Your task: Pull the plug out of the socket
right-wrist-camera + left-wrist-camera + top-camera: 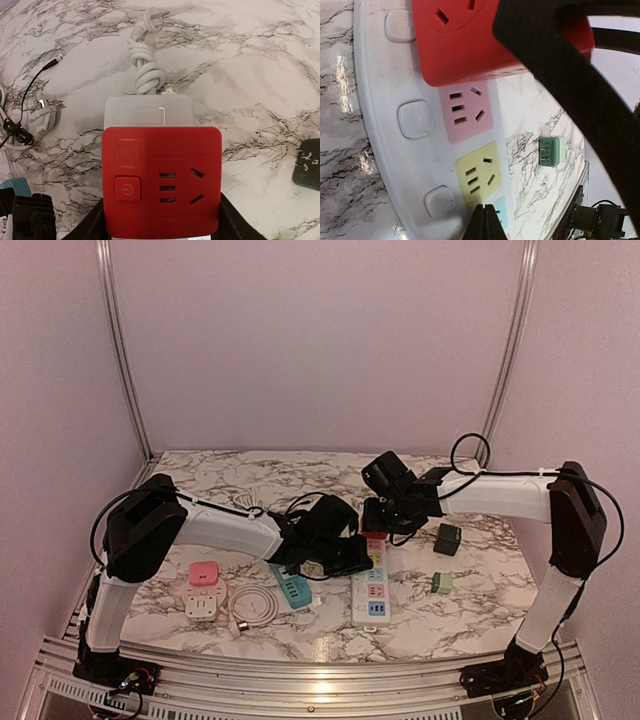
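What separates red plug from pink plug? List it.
The red plug is bright red, the pink plug pale pink. The red plug sits on the power strip, the pink plug on a small cream block. The right gripper clamps the red plug; nothing touches the pink plug. Both squarish.

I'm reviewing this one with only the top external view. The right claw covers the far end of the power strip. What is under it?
Observer: A red adapter plug with a power button, seated on the end of the white power strip.
Operator: Is the right claw on it?
Observer: The right claw straddles it, and its fingers lie against both sides.
Operator: And the left claw?
Observer: The left claw is shut, with its tip at the strip's white face beside the pale blue socket.
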Motion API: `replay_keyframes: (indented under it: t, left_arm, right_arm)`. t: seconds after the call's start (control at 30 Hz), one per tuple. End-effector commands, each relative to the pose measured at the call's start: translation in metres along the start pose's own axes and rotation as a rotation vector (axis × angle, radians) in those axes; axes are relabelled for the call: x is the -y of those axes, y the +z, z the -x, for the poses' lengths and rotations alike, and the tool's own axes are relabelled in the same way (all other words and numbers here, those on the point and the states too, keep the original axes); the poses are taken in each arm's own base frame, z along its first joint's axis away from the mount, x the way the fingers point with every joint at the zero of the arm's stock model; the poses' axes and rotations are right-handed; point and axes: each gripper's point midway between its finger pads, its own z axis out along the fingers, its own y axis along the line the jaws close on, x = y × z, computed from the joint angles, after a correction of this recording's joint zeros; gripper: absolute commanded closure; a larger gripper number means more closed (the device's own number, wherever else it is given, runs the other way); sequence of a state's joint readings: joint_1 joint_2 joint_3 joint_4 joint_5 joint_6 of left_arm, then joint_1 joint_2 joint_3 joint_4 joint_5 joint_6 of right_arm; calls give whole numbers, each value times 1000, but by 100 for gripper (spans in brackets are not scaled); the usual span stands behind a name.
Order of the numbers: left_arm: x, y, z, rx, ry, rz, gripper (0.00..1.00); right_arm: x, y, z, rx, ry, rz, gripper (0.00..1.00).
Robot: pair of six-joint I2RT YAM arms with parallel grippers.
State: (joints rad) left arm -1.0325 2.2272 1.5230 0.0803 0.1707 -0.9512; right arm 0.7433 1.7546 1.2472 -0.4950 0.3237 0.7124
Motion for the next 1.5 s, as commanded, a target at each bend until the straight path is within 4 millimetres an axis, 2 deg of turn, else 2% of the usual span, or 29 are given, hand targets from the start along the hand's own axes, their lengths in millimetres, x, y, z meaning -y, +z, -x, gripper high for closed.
replay_keyframes:
  t: [0.0,0.33,0.53,0.7,0.87,1.13,1.27,1.4,1.47]
  left_arm:
    - [-105,16,-61,-171,-59,311,100]
    - [-107,17,-60,-168,-68,312,100]
    - [-111,18,-61,-172,-88,306,100]
    - [-114,19,-61,-175,-101,306,100]
    - [-115,23,-62,-189,-100,307,100]
    - [-116,26,-64,-196,-109,305,100]
    - [-110,26,-61,-192,-99,289,100]
    - [-95,22,-51,-176,-64,258,100]
    - [-84,19,-43,-161,-37,237,100]
  right_arm:
    - [-29,-47,47,164,85,139,79]
    - [-36,-47,32,158,72,136,80]
    - [-31,-51,26,176,99,146,83]
    - [-19,-56,28,202,118,110,83]
    - [-24,-65,33,226,87,99,84]
    - [-28,-67,25,209,84,124,84]
    - [-8,-65,31,203,101,91,83]
    - [18,-63,46,204,127,114,83]
    - [24,-66,58,222,119,142,83]
